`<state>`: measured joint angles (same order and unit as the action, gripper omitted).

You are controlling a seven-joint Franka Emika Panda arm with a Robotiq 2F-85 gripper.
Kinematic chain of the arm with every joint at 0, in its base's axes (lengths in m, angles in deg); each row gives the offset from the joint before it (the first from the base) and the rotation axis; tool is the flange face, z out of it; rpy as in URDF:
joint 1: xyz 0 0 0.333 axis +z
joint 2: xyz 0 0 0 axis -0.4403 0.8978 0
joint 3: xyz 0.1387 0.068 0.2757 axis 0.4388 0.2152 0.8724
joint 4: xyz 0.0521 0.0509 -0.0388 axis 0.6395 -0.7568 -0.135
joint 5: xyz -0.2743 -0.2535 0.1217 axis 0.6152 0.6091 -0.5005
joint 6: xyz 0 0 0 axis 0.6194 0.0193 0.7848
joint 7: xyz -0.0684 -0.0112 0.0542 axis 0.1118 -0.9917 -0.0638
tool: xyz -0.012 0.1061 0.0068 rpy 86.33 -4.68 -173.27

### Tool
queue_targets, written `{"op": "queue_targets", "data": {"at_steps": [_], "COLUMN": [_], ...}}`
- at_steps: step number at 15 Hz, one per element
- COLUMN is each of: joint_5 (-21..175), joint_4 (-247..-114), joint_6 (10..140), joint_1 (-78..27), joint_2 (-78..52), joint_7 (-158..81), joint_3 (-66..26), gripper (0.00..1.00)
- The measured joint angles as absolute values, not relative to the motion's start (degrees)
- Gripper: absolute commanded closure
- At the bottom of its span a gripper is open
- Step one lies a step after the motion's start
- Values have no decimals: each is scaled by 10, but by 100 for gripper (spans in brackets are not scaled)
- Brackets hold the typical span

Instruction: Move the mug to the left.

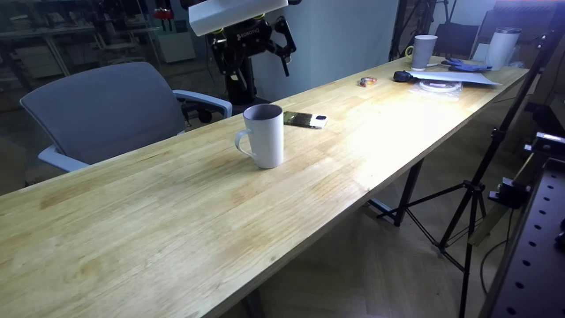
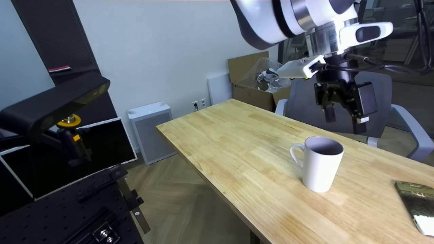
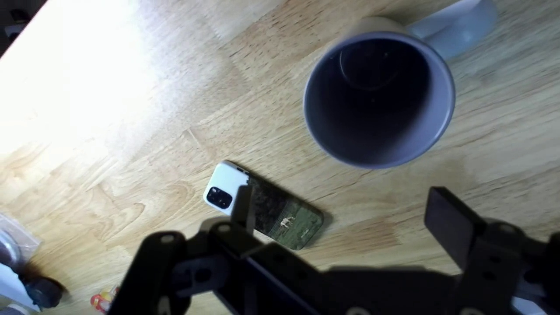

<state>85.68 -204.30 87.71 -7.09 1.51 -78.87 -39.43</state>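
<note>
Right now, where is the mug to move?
In the wrist view, the mug stands on the table at upper right, with the phone to its lower left.

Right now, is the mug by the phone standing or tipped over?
Standing: in both exterior views, the mug is upright on the table, opening facing up.

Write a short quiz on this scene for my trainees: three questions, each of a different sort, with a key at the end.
1. True or false: the mug stands upright on the table.
2. Choose one. The gripper is:
A) shut on the mug
B) open, holding nothing
C) shut, holding nothing
3. Fill in the missing word: the mug's nearest neighbour, lying flat on the table, is a ____.

Key:
1. True
2. B
3. phone
</note>
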Motion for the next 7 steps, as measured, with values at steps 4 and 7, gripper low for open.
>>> {"op": "queue_targets", "data": {"at_steps": [4, 7], "joint_5": [866, 869], "joint_4": [-2048, -2048], "joint_6": [875, 876], "joint_1": [-89, -99], "joint_2": [4, 5], "joint_7": [-793, -793], "joint_3": [-386, -375], "gripper": [0, 0]}}
